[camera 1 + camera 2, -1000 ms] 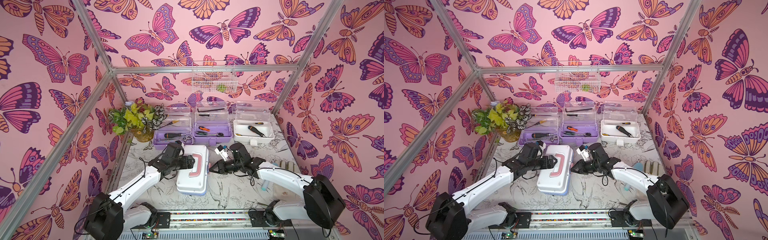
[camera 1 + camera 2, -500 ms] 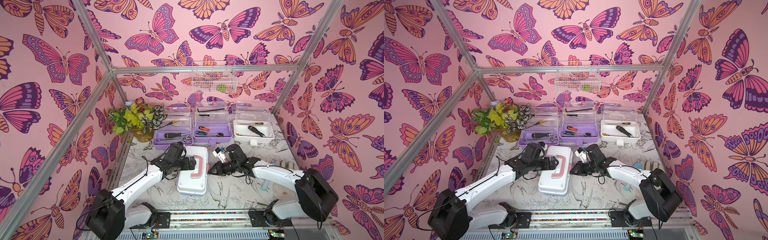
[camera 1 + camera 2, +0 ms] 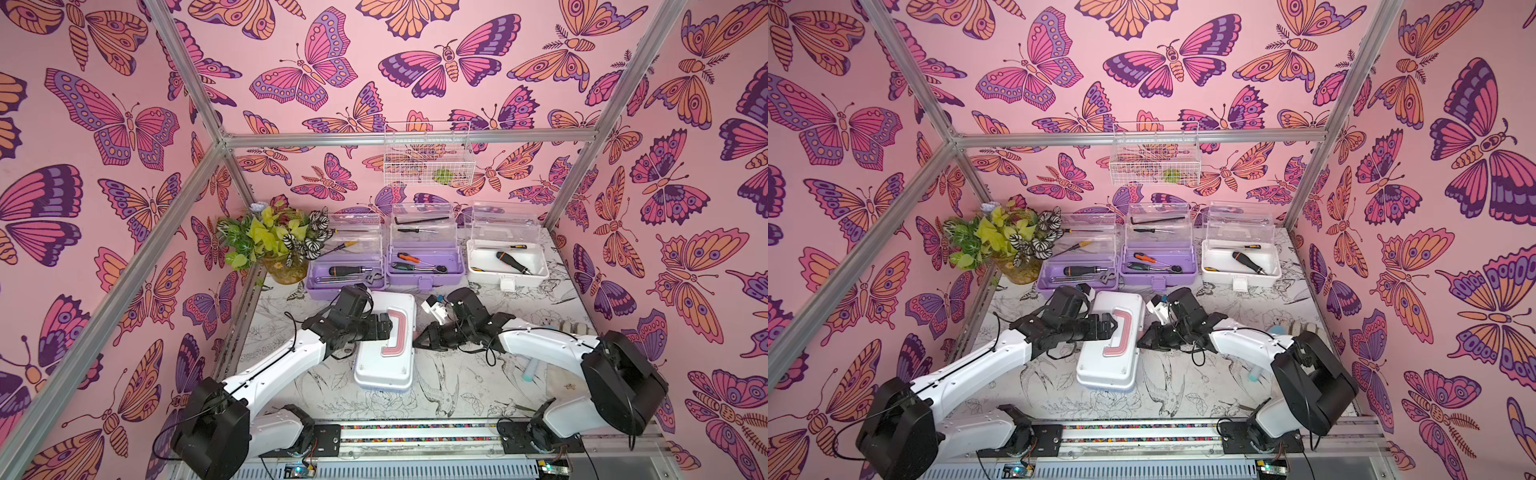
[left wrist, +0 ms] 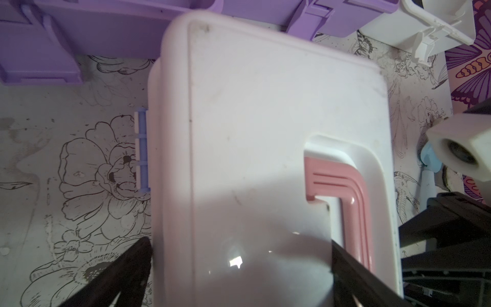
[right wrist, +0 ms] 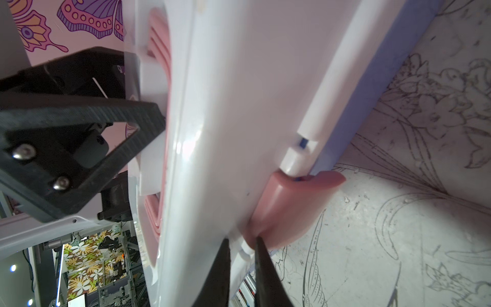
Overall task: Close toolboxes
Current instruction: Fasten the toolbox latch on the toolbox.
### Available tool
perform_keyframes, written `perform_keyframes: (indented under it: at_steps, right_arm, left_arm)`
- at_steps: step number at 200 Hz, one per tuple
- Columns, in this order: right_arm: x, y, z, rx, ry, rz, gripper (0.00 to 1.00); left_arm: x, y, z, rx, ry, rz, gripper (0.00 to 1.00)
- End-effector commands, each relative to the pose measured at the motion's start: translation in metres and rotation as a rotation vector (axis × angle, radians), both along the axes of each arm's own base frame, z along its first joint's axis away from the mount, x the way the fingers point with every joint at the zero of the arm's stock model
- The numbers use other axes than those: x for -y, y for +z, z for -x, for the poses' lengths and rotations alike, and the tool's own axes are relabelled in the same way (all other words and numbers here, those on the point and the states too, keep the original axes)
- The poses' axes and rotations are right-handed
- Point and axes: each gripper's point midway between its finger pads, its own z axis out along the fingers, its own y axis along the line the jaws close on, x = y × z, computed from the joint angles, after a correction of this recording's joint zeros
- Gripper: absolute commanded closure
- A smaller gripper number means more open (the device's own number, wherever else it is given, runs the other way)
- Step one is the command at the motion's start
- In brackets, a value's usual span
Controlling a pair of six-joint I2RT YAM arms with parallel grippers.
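The light-blue toolbox (image 3: 384, 361) (image 3: 1106, 370) lies mid-table with its white lid down and the pink handle (image 3: 397, 332) folded flat. My left gripper (image 3: 384, 328) (image 4: 239, 255) hovers open over the lid, one finger by the box's hinge edge and the other beside the handle. My right gripper (image 3: 415, 340) (image 5: 240, 240) is slightly open, its tips against the lower edge of the pink latch (image 5: 287, 207) on the box's right side. Behind stand two lilac toolboxes (image 3: 345, 286) (image 3: 424, 276) and a white toolbox (image 3: 507, 274), clear lids upright, tools inside.
A potted plant (image 3: 282, 245) fills the back left corner. A white wire basket (image 3: 428, 153) hangs on the back wall. A blue-tipped tube (image 3: 532, 368) lies under my right arm. The arms' rail (image 3: 415, 432) runs along the front edge.
My right gripper has crept left up against the box's side. The left gripper's fingers have spread slightly wider above the lid. The box has barely shifted.
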Motion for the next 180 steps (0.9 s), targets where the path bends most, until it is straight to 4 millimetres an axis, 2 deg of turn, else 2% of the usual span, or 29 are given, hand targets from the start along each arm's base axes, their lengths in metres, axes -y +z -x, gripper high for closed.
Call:
perform_keyframes:
  at_steps: [1,17,38,41,47,76,147,173,176,180]
  right_arm:
    - [-0.006,-0.007,-0.003,0.013,0.003,0.006,0.80]
    - [-0.001,-0.013,-0.005,0.025,-0.019,0.033,0.78]
    - [-0.005,-0.011,-0.006,0.027,-0.020,-0.004,0.78]
    - [-0.006,-0.011,-0.006,0.025,-0.020,-0.007,0.78]
    - [-0.007,-0.012,-0.007,0.019,-0.021,-0.008,0.78]
    - [-0.005,-0.020,-0.008,-0.002,-0.052,-0.003,0.78]
    - [-0.001,-0.032,-0.014,-0.026,-0.123,0.014,0.78]
    - [-0.008,-0.025,-0.017,-0.024,-0.135,-0.044,0.79]
    - [-0.007,-0.035,-0.016,-0.044,-0.137,-0.029,0.79]
    - [-0.008,-0.035,-0.017,-0.050,-0.138,-0.035,0.79]
  left_arm:
    - [0.006,-0.022,0.019,-0.099,-0.033,0.000,0.03]
    - [0.006,-0.022,0.019,-0.099,-0.035,0.001,0.04]
    - [0.008,-0.021,0.019,-0.098,-0.040,0.009,0.06]
    - [0.008,-0.030,0.020,-0.123,-0.040,-0.004,0.06]
    - [0.008,-0.032,0.020,-0.130,-0.035,-0.004,0.07]
    - [0.008,-0.030,0.020,-0.118,-0.030,0.001,0.10]
    - [0.008,-0.033,0.022,-0.125,-0.028,0.004,0.11]
    - [0.009,-0.033,0.022,-0.125,-0.028,0.011,0.11]
    - [0.009,-0.034,0.022,-0.126,-0.028,0.012,0.11]
    - [0.009,-0.034,0.022,-0.127,-0.027,0.013,0.12]
